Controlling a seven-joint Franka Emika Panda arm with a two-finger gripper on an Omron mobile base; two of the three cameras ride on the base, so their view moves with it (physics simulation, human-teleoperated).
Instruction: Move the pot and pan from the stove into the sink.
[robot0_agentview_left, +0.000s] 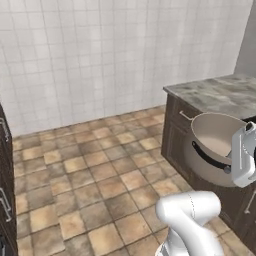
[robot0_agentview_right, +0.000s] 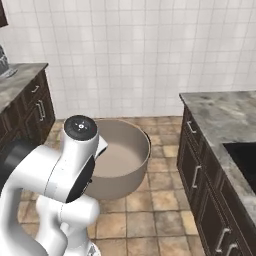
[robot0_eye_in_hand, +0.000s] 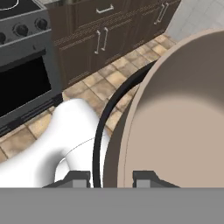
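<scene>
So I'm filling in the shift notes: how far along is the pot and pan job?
Done: the pot is off the stove. In hand: the hand grips its rim, carrying it above the tiled floor between cabinets. Left: setting it in the sink, then fetching the pan.

White tiled wall (robot0_agentview_left: 90, 55), terracotta floor (robot0_agentview_left: 85, 185), dark cabinets (robot0_agentview_right: 210, 200)

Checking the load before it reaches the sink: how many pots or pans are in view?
1: the pot, held in the pincer above the floor. The pan isn't visible here.
</scene>
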